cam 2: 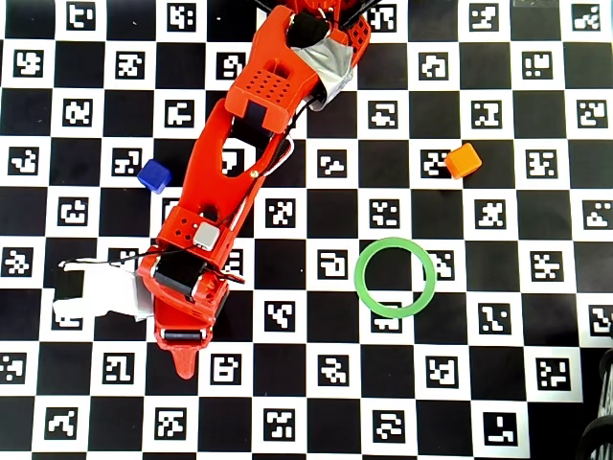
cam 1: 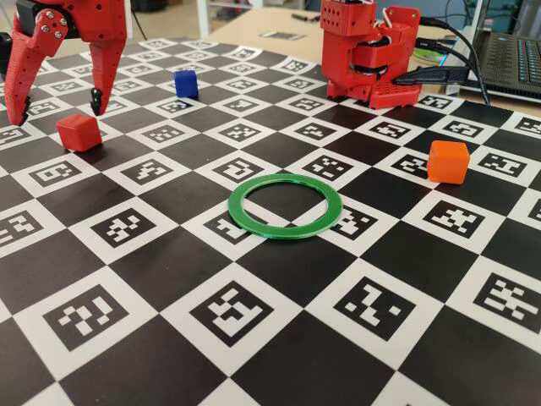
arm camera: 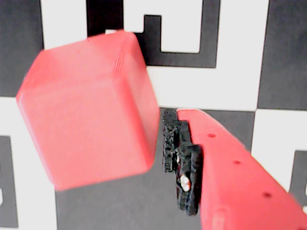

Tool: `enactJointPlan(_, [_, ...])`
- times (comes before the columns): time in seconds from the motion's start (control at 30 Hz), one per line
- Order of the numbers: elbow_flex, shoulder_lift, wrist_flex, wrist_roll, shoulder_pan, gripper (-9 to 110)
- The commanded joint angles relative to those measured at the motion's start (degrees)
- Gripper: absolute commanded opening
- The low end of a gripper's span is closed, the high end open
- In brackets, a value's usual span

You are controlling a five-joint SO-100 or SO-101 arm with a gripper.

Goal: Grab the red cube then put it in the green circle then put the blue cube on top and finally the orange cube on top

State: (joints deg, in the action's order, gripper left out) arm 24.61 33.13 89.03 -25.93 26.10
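Observation:
The red cube (cam 1: 79, 131) rests on the checkered board at the left of the fixed view. My gripper (cam 1: 59, 108) stands open over it, one red finger on each side. In the wrist view the red cube (arm camera: 86, 110) fills the left half. The black pad (arm camera: 182, 163) of one finger sits just to its right with a thin gap; the other finger is out of frame. The green circle (cam 1: 286, 207) (cam 2: 395, 278) lies flat mid-board with nothing inside. The blue cube (cam 1: 186, 83) (cam 2: 153, 176) and the orange cube (cam 1: 447, 161) (cam 2: 464, 160) stand apart on the board. The arm (cam 2: 239, 144) hides the red cube in the overhead view.
The arm's red base (cam 1: 372, 59) stands at the board's far edge with cables running to a laptop (cam 1: 516, 51) at the back right. A white patch (cam 2: 96, 292) sticks out beside the wrist. The board (cam 1: 254, 338) is covered in marker squares.

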Motion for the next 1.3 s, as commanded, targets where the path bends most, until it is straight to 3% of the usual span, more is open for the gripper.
enactJointPlan(0.0, [-2.55,2.46,-0.88,-0.70,0.70,43])
enactJointPlan(1.27, [-0.79,0.09,-2.46,-13.97,-0.09,42])
